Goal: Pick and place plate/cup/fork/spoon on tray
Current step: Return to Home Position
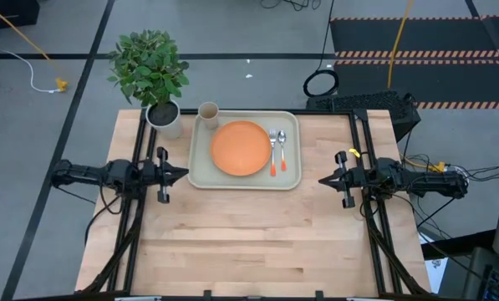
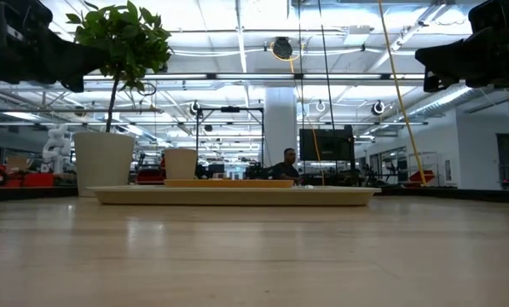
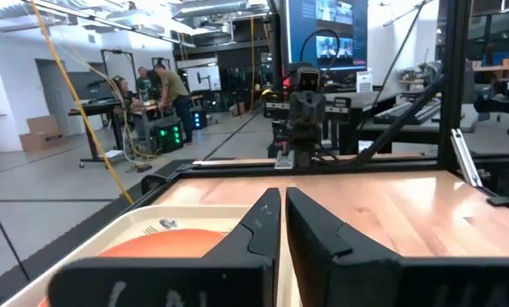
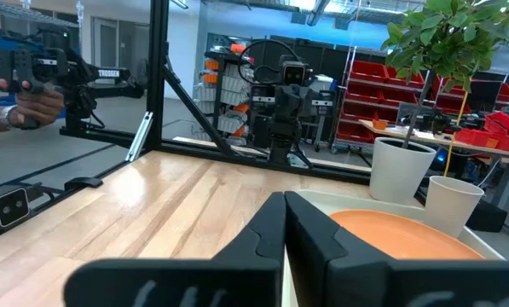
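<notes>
Sitting on the tray [image 1: 201,171]: plate [image 1: 240,148], cup [image 1: 208,111], fork [image 1: 273,152] and spoon [image 1: 281,150]. Left gripper [image 1: 182,174] and right gripper [image 1: 323,179] flank the tray, both pinched closed, empty.

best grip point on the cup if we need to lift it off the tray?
Take the cup by its rim or wall from straight above. It stands upright at the tray's far-left corner, with the plant pot close on its left and the plate on its other side, so side approaches look cramped.

The left claw [image 3: 283,223], fingers together, hangs above the tray [image 3: 143,223] and orange plate [image 3: 164,244].
</notes>
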Robot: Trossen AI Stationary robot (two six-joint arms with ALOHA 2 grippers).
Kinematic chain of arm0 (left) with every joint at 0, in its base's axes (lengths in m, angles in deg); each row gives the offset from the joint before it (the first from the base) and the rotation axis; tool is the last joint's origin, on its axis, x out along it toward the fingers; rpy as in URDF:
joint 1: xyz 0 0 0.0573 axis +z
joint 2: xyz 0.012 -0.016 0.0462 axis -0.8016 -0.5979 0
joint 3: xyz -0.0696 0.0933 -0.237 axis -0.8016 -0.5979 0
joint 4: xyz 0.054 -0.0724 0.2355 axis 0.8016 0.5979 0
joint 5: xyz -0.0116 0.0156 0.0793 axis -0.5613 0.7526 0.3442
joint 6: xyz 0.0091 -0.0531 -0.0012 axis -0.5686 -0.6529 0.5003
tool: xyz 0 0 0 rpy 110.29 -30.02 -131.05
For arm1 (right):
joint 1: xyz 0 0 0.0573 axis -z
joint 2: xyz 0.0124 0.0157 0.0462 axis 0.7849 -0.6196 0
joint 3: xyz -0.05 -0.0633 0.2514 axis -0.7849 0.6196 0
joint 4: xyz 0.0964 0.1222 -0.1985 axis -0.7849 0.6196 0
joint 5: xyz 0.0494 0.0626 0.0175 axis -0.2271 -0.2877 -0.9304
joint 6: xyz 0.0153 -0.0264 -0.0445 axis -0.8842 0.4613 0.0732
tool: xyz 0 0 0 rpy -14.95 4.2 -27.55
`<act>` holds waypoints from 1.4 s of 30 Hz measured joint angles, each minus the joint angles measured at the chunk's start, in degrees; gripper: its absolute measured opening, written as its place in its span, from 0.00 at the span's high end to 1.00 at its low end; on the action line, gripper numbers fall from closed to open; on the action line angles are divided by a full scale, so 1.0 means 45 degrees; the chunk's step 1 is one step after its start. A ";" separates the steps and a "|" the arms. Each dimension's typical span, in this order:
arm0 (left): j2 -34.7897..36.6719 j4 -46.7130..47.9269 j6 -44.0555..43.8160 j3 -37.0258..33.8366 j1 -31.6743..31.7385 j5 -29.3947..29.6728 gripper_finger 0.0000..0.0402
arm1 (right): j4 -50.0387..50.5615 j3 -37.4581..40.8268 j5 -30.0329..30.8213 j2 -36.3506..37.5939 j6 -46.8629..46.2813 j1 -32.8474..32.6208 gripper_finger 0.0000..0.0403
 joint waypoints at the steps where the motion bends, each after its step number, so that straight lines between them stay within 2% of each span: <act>1: 0.0005 0.0009 -0.0005 0.0000 0.0164 -0.0085 0.94 | 0.0012 0.0000 -0.0004 0.0003 0.0000 -0.0001 1.00; 11: 0.0005 0.0782 -0.0087 0.0000 0.2058 -0.2032 0.94 | 0.0015 0.0000 -0.0005 0.0003 0.0000 -0.0001 1.00; 15: 0.0005 0.1320 -0.0153 0.0000 0.2418 -0.2781 0.94 | 0.0010 0.0000 -0.0005 0.0003 0.0001 -0.0004 1.00; 24: -0.0044 0.1431 0.0699 0.0005 0.2466 -0.2760 0.94 | 0.0010 0.0000 -0.0007 0.0003 0.0000 -0.0005 1.00; 42: -0.0044 0.1480 0.0676 0.0010 0.2466 -0.2721 0.94 | 0.0007 0.0000 -0.0010 0.0003 0.0002 -0.0005 1.00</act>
